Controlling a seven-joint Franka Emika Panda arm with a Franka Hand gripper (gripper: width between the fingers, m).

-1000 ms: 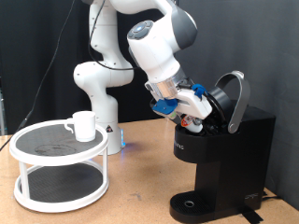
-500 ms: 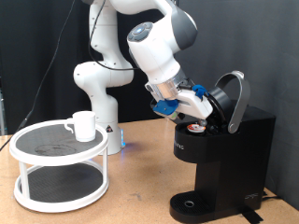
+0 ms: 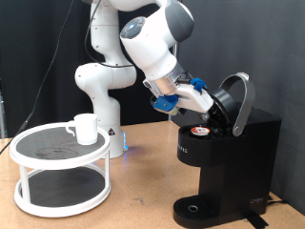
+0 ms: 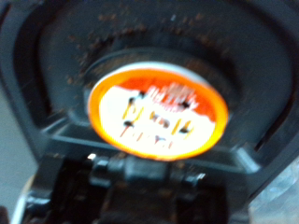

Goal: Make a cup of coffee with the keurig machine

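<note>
From where I stand the gripper [image 3: 203, 103] hangs just above and a little to the exterior view's left of the open brew chamber, tilted down towards it, and nothing shows between the fingers; whether they are spread or closed I cannot tell, since the hand's own body and the dark lid behind it hide the tips. The relation that matters is plain enough: the pod [image 3: 199, 132] lies directly below the fingers and slightly to the exterior view's right of them, seated flat in its holder with its foil top facing up. The wrist view looks straight along the fingers onto that same pod [image 4: 159, 114], its orange and white lid filling the middle of the dark round chamber, so the hand is lined up on it and very near, though the picture is blurred and I cannot say whether anything touches. The keurig machine [image 3: 233, 162] stands at the exterior view's right on the wooden surface [image 3: 143, 205], its rounded lid [image 3: 237, 100] swung up and back, open behind the hand. The cup [image 3: 84, 128] sits well apart at the exterior view's left, upright on the top tier of a round white rack [image 3: 59, 167], not under the spout.
</note>
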